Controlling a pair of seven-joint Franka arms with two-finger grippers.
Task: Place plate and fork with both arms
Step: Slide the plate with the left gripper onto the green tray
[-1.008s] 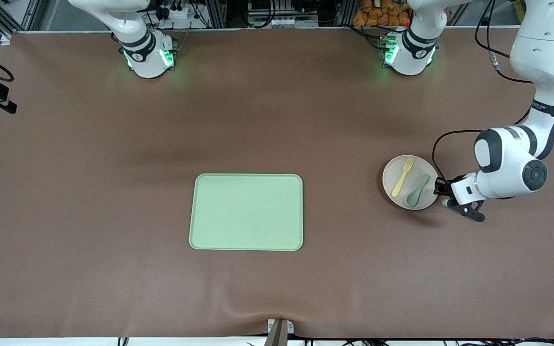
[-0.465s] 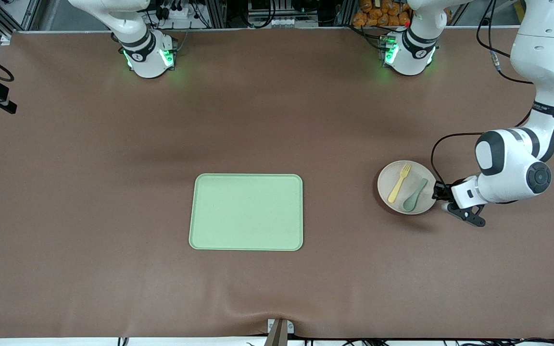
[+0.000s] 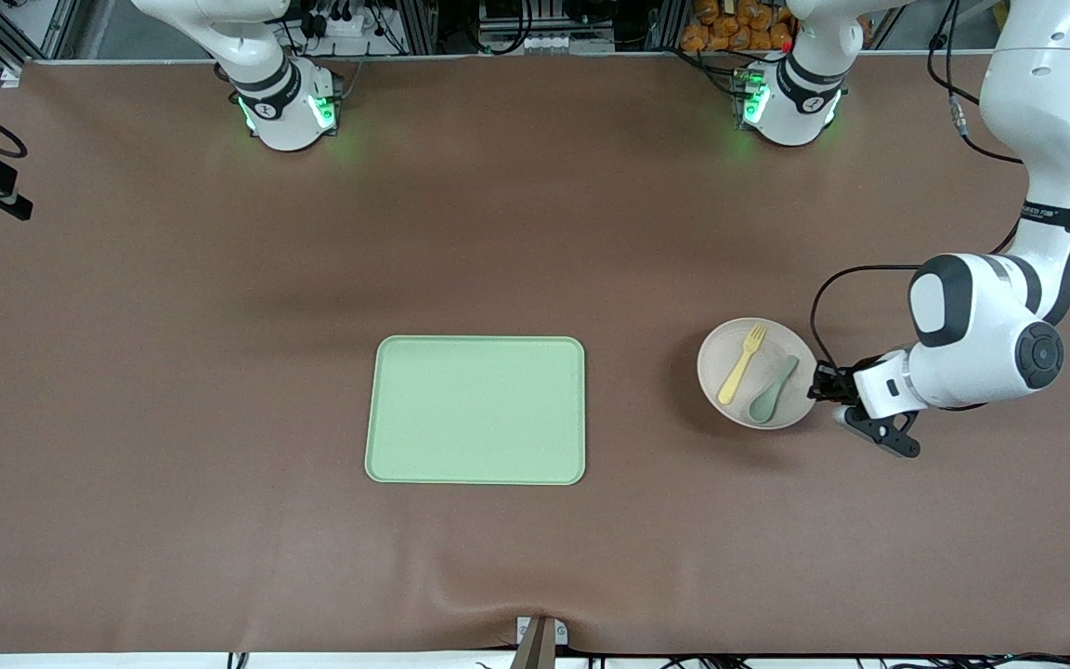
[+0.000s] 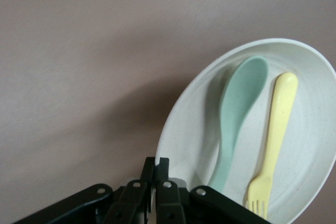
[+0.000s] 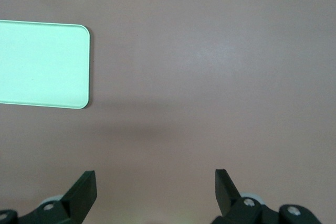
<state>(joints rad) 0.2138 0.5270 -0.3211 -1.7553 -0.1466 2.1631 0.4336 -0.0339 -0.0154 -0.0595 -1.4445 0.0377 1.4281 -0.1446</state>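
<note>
The pale round plate (image 3: 719,358) carries the yellow fork (image 3: 741,363) and a grey-green spoon (image 3: 773,388) side by side. My left gripper (image 3: 818,383) is shut on the plate's rim at the edge toward the left arm's end of the table. The plate casts a shadow on the cloth beneath it. In the left wrist view the fingers (image 4: 156,165) pinch the rim of the plate (image 4: 184,114), with the spoon (image 4: 239,108) and fork (image 4: 275,129) lying in it. My right gripper (image 5: 155,179) stands open over bare cloth, holding nothing; its fingers show at the left edge of the front view.
A rectangular light green tray (image 3: 476,410) lies mid-table, toward the right arm's end from the plate; one end of the tray (image 5: 42,64) shows in the right wrist view. Brown cloth covers the table.
The left gripper has carried the plate, with fork and spoon, toward the green tray and a little nearer the front camera. The right arm has not moved.
</note>
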